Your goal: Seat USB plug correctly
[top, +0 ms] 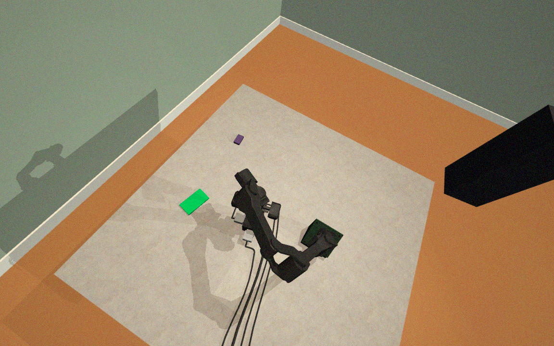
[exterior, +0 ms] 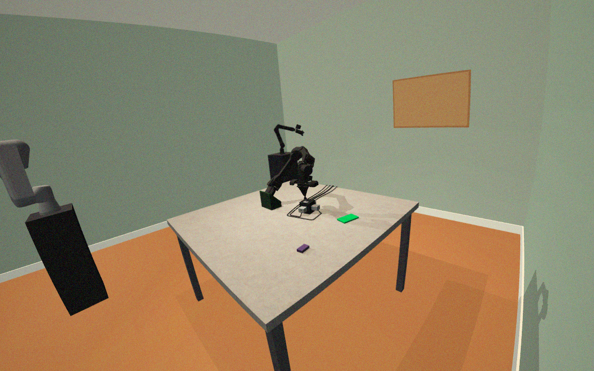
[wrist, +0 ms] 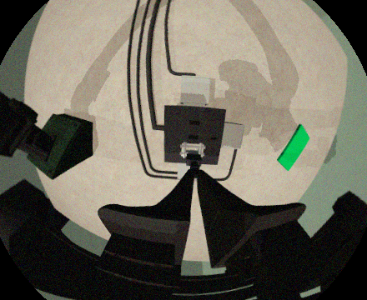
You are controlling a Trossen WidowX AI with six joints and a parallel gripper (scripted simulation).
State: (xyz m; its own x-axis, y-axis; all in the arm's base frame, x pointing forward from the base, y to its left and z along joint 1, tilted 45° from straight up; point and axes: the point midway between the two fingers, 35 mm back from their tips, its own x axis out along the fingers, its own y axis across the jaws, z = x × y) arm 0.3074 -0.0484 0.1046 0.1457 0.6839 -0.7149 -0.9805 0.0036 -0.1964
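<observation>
The dark power cube (wrist: pixel 175 135) (exterior: pixel 307 207) stands on the table, with dark slots in its top. A pale metal, bracket-like piece (wrist: pixel 193 149) lies near the top's lower edge in the wrist view. My gripper (wrist: pixel 195 173) (exterior: pixel 305 197) points down at that edge and is shut on the small black USB plug (wrist: pixel 193 160), whose body shows just past the fingertips. The plug is at or just above the socket. Its depth and which way round it sits cannot be told. In the top view the arm hides the fingertips and plug.
Grey plugs (wrist: pixel 196 89) (wrist: pixel 234 135) sit at the cube's sides. Black cables (wrist: pixel 150 75) (top: pixel 253 301) run around and away from it. A green slab (top: pixel 194 201) (exterior: pixel 348 218) (wrist: pixel 294 147) and a purple block (top: pixel 238 139) (exterior: pixel 302 248) lie on the table.
</observation>
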